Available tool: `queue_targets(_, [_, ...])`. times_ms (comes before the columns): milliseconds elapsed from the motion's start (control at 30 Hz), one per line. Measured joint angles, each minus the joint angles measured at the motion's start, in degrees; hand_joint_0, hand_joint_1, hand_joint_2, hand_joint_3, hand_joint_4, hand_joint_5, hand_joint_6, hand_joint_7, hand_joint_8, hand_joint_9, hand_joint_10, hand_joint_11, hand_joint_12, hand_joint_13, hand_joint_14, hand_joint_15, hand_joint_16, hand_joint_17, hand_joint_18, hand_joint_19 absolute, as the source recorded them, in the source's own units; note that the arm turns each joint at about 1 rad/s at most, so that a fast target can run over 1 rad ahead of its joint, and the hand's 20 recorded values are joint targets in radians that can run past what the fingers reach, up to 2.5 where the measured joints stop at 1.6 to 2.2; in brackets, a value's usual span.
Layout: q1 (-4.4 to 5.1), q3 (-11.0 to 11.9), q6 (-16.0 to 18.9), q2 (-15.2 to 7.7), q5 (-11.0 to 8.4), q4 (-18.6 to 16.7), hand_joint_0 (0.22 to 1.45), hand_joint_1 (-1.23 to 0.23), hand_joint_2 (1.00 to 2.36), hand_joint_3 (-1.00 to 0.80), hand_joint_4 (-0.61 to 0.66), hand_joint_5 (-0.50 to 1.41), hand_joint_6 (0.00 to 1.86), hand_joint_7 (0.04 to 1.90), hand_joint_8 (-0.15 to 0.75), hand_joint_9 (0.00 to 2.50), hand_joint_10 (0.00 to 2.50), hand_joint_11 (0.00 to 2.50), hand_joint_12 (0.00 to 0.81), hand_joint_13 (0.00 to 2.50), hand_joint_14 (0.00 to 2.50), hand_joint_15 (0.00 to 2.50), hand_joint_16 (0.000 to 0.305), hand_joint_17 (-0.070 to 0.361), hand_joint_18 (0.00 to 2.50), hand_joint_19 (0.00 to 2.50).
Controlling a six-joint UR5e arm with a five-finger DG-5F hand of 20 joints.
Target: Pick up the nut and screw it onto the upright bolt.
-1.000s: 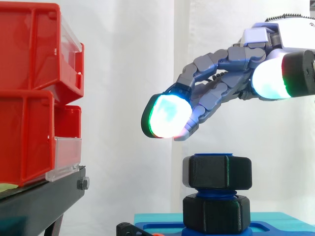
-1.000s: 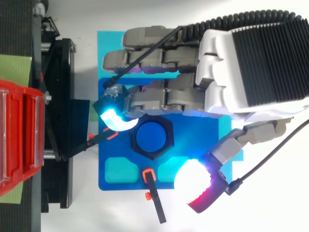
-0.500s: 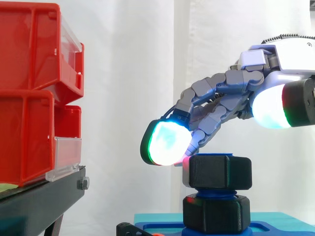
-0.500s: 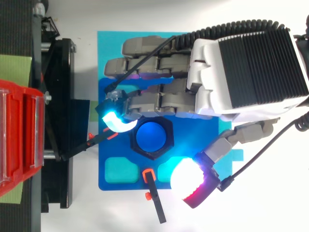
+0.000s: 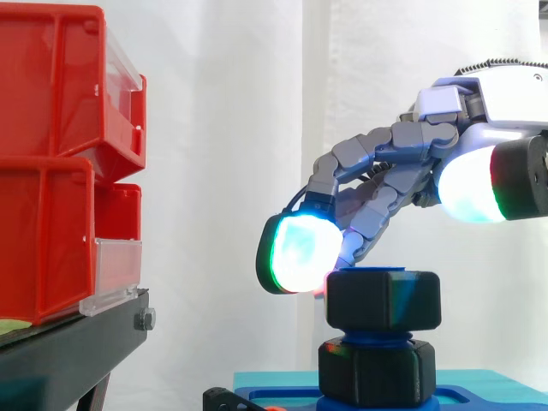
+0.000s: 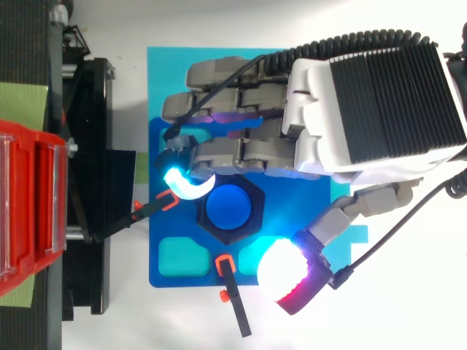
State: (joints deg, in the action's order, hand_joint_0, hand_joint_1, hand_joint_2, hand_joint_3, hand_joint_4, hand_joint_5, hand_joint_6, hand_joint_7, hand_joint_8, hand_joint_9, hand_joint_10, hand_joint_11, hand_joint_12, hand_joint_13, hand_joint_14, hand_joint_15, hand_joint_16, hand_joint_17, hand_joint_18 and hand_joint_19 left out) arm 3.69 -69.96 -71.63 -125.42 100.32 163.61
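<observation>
In the side view, the nut sits on the upright bolt, above a second black hex block. The hand hangs at its 12 o'clock with fingers loosely bent, gripping nothing. One glowing fingertip is just beside the nut's 10 o'clock corner. Red bins stand well apart at 9 o'clock.

In the top view, the bolt's end lies uncovered. The thumb pad sits off the nut at 4 o'clock, and a black clamp at 6 o'clock.
</observation>
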Motion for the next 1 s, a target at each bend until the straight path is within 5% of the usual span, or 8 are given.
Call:
queue_targets(467, [-0.68, 0.0, -0.04, 0.0, 0.39, 0.06, 0.48, -0.38, 1.0, -0.5, 0.21, 0.07, 0.51, 1.21, 0.259, 1.41, 0.0, 0.02, 0.327, 0.74, 0.0, 0.0, 0.043, 0.098, 0.64, 0.12])
queue_targets(700, [-1.83, 0.0, -0.17, 0.0, 1.22, 0.21, 0.48, -0.34, 1.0, -0.5, 0.12, 0.1, 0.5, 1.49, 0.242, 1.75, 0.01, 0.18, 0.282, 0.99, 0.0, 0.0, 0.037, 0.083, 0.88, 0.17])
queue_targets(1000, [-3.34, 0.0, -0.29, 0.03, 2.47, 0.53, 0.47, -0.32, 1.0, -0.5, 0.12, 0.1, 0.5, 1.55, 0.268, 1.91, 0.01, 0.28, 0.262, 1.14, 0.0, 0.0, 0.035, 0.079, 0.95, 0.17])
